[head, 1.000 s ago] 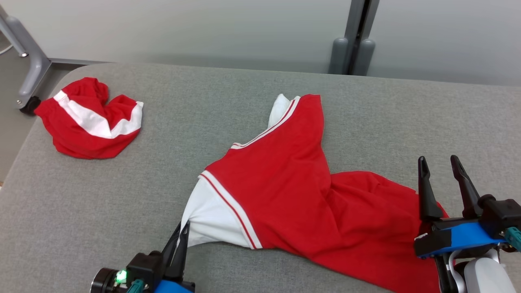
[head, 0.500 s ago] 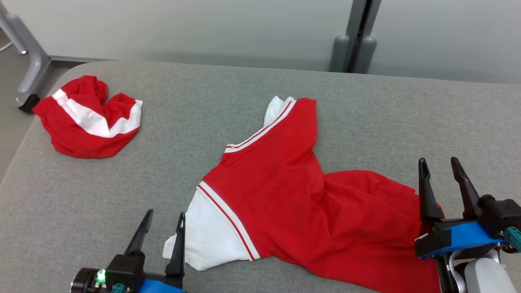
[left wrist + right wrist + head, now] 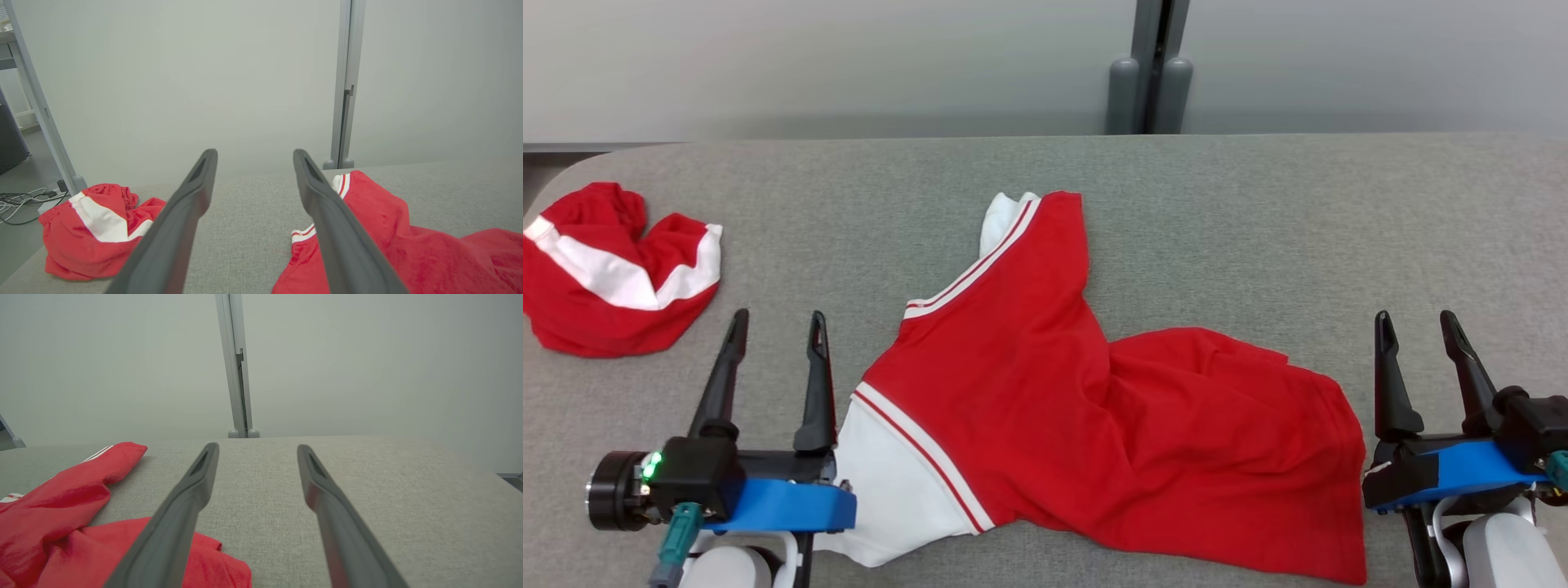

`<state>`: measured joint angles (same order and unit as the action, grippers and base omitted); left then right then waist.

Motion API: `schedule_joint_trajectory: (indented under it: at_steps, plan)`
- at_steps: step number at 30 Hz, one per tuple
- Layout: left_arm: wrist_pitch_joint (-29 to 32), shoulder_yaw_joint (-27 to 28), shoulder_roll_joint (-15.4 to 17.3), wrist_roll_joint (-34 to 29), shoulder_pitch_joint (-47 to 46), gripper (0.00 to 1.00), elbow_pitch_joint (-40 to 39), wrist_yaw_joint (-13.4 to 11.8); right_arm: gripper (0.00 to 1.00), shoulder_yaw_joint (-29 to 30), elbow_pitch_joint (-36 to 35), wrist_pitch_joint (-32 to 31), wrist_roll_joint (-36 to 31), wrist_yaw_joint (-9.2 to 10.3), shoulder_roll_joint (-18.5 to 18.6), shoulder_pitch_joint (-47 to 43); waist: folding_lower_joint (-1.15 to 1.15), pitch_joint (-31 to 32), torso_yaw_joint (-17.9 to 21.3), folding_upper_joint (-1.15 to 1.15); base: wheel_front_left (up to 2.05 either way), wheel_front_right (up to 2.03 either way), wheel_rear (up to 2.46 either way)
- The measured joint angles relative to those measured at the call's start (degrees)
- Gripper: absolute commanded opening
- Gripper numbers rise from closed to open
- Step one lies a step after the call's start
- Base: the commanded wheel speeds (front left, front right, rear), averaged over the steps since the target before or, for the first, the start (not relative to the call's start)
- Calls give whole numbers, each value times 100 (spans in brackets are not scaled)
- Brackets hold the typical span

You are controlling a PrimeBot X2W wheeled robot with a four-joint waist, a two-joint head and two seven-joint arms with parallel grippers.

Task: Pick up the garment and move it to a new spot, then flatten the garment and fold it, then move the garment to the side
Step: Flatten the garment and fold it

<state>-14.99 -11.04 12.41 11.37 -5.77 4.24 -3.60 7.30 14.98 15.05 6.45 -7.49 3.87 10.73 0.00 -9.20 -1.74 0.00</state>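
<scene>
The garment is a red shirt with white sleeves and striped trim. It lies crumpled, partly spread, on the grey padded table. My left gripper stands open just left of the white sleeve, holding nothing. My right gripper is open beside the shirt's right hem, clear of the cloth. The left wrist view has the open left gripper with the garment to its right. In the right wrist view the open right gripper has the garment at its lower left.
A second red and white piece of clothing lies bunched at the table's far left, also seen as a bunched red heap. A grey post stands against the pale wall behind the table. Bare table stretches behind and right of the shirt.
My left gripper opened, let go of the white sleeve, and drew back to its left. The sleeve settled on the table. The camera turned, shifting the whole picture.
</scene>
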Motion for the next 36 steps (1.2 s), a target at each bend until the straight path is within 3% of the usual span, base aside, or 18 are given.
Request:
schedule_joint_trajectory:
  at_steps: [17, 22, 27, 36]
  plan:
    - [-1, 772, -185, -243, -130, 100, 469, 286, 100, 120, 113, -1, -35, 0, 9, -59, 0, 61, 259, 0, 0, 0, 0]
    - [-1, 855, -267, -337, -113, 100, 520, 368, 100, -188, 227, -31, -68, 0, 240, 356, 0, 91, 207, 0, 0, 0, 0]
    - [-1, 879, -376, -411, -102, 100, 536, 468, 100, -748, 542, -513, -14, 0, 488, 911, 0, 112, 101, 0, 0, 0, 0]
    - [-2, 915, -565, -516, -116, 100, 514, 573, 100, -1549, 1741, -1045, 312, 0, 857, 1373, 0, 77, -162, 0, 0, 0, 0]
